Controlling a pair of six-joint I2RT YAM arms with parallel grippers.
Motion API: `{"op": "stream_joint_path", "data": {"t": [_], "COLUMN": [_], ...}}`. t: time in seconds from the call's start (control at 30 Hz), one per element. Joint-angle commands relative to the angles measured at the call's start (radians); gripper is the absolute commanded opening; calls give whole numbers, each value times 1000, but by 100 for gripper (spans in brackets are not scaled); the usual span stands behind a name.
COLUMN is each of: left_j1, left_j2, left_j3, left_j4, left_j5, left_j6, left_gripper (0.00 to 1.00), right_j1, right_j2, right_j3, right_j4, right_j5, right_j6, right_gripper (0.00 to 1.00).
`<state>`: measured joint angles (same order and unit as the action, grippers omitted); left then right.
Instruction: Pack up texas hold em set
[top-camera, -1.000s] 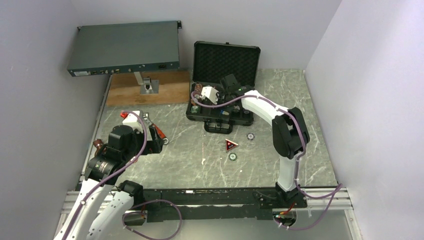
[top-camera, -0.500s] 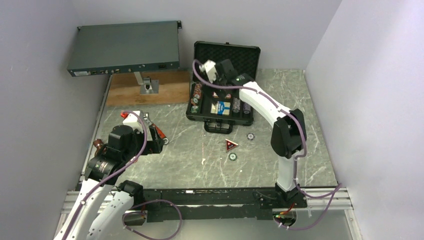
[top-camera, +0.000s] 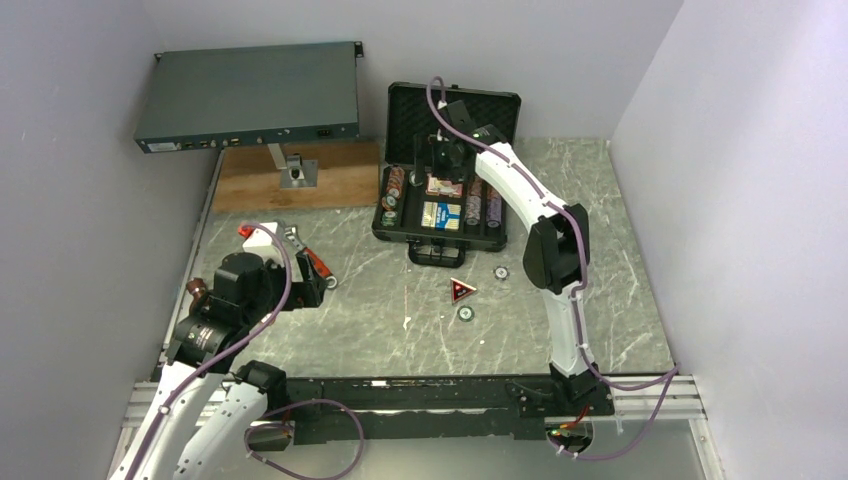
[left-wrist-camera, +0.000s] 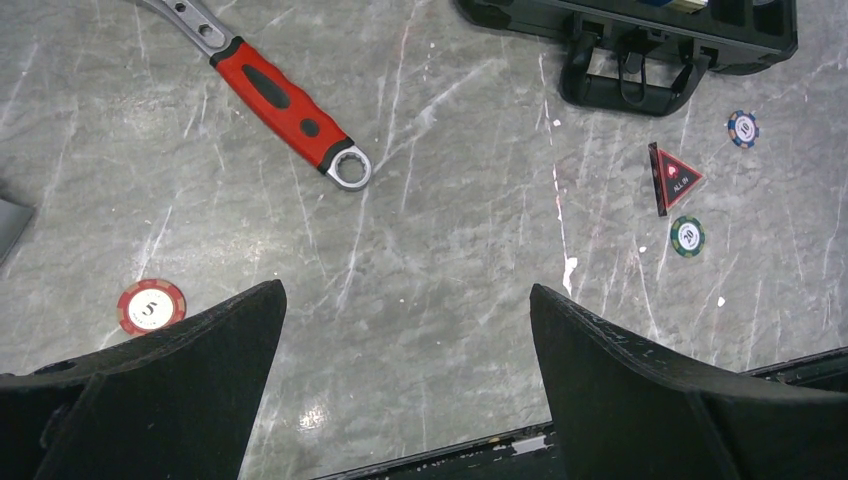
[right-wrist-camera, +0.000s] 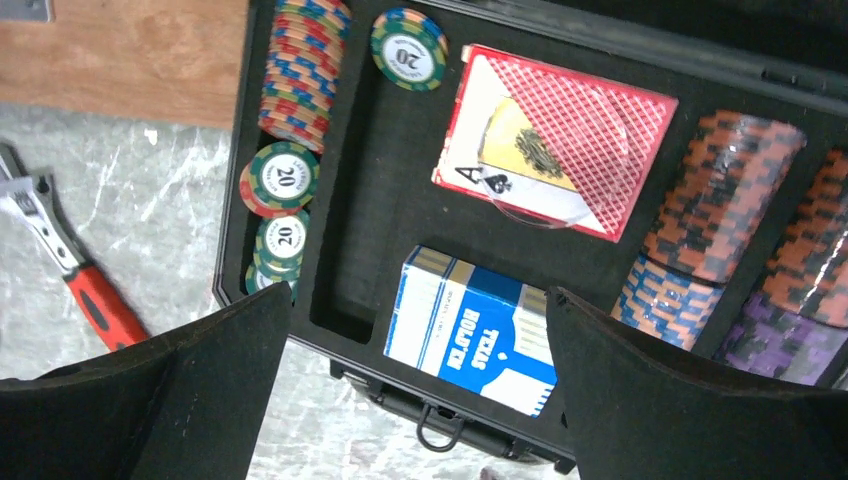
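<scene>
Lately raised: over the last second the right claw (right-wrist-camera: 418, 292) has been lifted out of the case (top-camera: 455, 110), from low among the compartments to a hover above them, with its jaws spread wide and nothing held. Directly beneath the claw the blue card box (right-wrist-camera: 470, 340) is seen seated in its slot. Just beyond it a stack of red-backed cards (right-wrist-camera: 560, 140) lies in the next compartment, with what looks like a clear disc resting on top. Rows of chips (right-wrist-camera: 300, 70) are noted to the left of the claw, and further rows to its right. The withdrawal is judged to mark the end of one placing trip; the lid is upright, so the case is not yet shut. The left claw (left-wrist-camera: 405, 288) has not been moved in that time and is held wide open and empty above the bench (left-wrist-camera: 450, 250). Ahead of it and to its right, the red triangular token (left-wrist-camera: 675, 180), a green chip (left-wrist-camera: 687, 236) and a blue chip (left-wrist-camera: 742, 128) lie loose. A red chip (left-wrist-camera: 150, 306) lies just beside its left finger. A wrench (left-wrist-camera: 285, 105), ahead and to the left, is not part of the set. Four pieces are thus judged outstanding before closing.
</scene>
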<state>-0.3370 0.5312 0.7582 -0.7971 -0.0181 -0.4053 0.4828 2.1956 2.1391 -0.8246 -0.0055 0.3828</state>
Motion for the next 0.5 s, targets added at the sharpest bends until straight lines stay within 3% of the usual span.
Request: {"op": "stream_joint_path", "data": {"t": [0.0,0.23,0.3,0.47], "left_j1": [5,6,6,5], "left_j2": [-8,-10,-8,-4], "left_j3": [6,4,4,3], "left_j4": [20,22,22,25], "left_j5": [-16,-10,-8,2], "left_j6": [3,5,5,6], "left_gripper": [99,99,99,99], "right_j1": [-26,-32,-32,-31], "right_j2": [-12,53,56,64], "right_j3": [-20,-30,-55,-111], "right_j4": [-9,-70,-58,-24], "right_j5": [-31,-10,-7,-4], "right_j6": [181,252,265,278], "right_gripper": [98,32,24,22]}}
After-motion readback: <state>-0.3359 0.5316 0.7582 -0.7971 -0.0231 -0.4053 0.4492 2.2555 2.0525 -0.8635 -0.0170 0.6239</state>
